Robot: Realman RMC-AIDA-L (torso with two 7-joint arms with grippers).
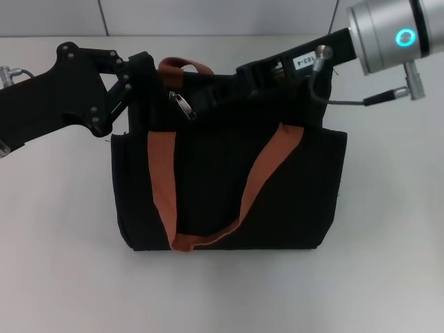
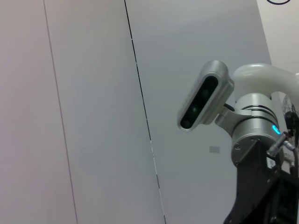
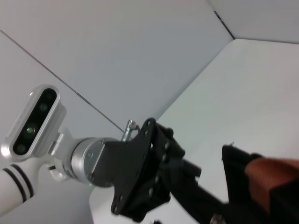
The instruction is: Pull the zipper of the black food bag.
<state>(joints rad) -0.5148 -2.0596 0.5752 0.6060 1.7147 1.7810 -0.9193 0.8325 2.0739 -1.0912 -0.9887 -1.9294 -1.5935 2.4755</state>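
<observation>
The black food bag (image 1: 222, 194) stands upright in the middle of the white table, shown in the head view. Its front orange-brown handle (image 1: 161, 187) hangs down the near face; the back handle (image 1: 184, 66) arches above the top edge. The silver zipper pull (image 1: 184, 106) lies on the top near the bag's left end, apart from both grippers. My left gripper (image 1: 154, 78) is at the bag's top left corner, just left of the pull. My right gripper (image 1: 244, 75) reaches in over the top edge right of the middle. The bag's corner (image 3: 238, 163) shows in the right wrist view.
The white table (image 1: 388, 277) lies around the bag, with a grey panelled wall (image 1: 208, 14) behind. The left wrist view shows only the wall and my right arm's wrist camera (image 2: 205, 100). The right wrist view shows my left arm's wrist (image 3: 93, 163).
</observation>
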